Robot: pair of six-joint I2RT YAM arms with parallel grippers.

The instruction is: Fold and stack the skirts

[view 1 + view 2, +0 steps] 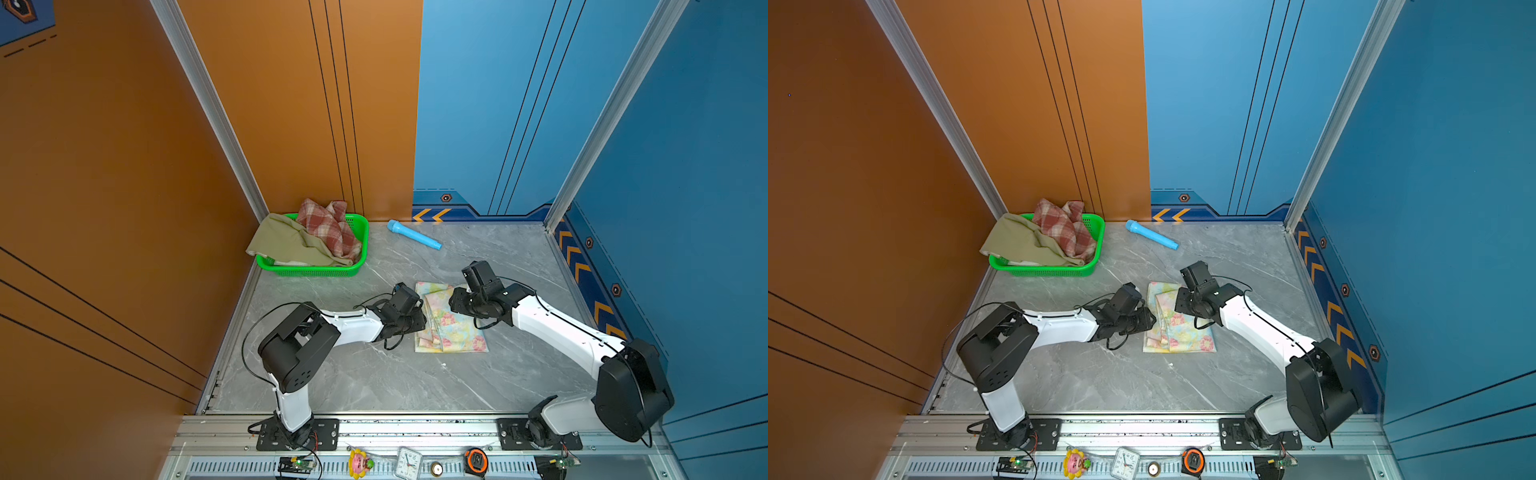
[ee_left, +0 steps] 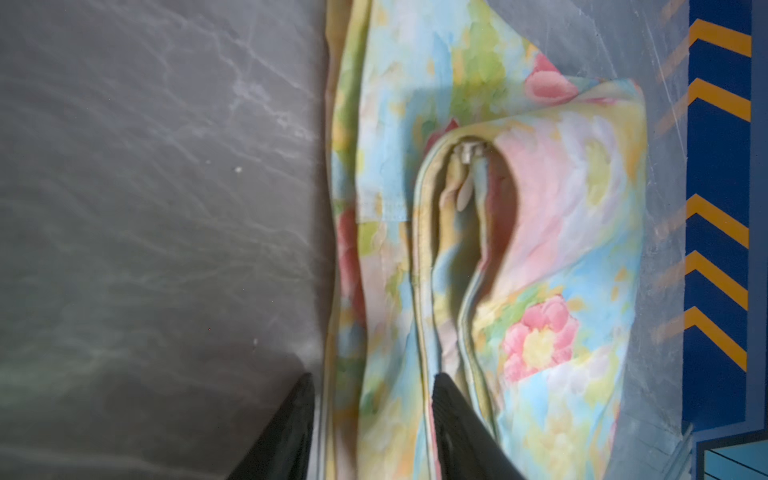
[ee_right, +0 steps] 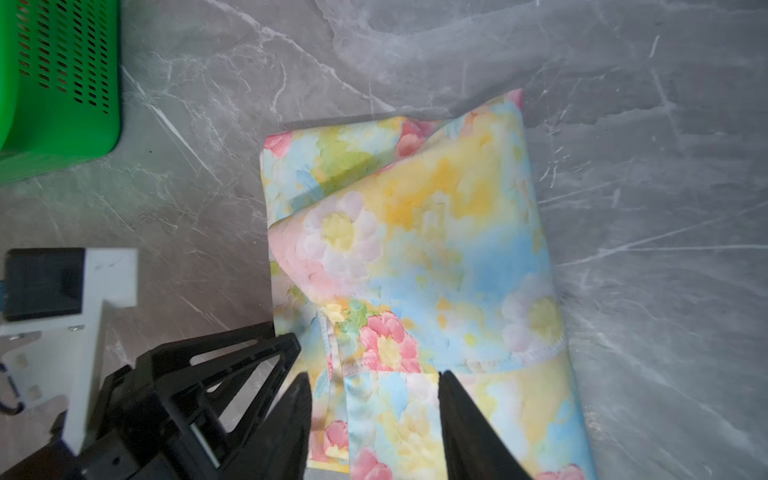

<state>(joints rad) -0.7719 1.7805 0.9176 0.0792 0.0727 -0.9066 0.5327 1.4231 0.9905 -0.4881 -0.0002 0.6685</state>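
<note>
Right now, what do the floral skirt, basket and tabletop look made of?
Floral skirt: thin cloth, matte; soft folds, stitched hem.
Basket: glossy green plastic; moulded mesh holes.
Tabletop: grey marble-look slab, white veining; possibly laminate.

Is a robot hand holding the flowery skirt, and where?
No. The left hand and right hand are both open over the flowery skirt; nothing is held.

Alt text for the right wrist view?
The open right gripper hangs over a folded floral skirt on the grey marble table. The left gripper is at its edge; a green basket stands apart.
</note>
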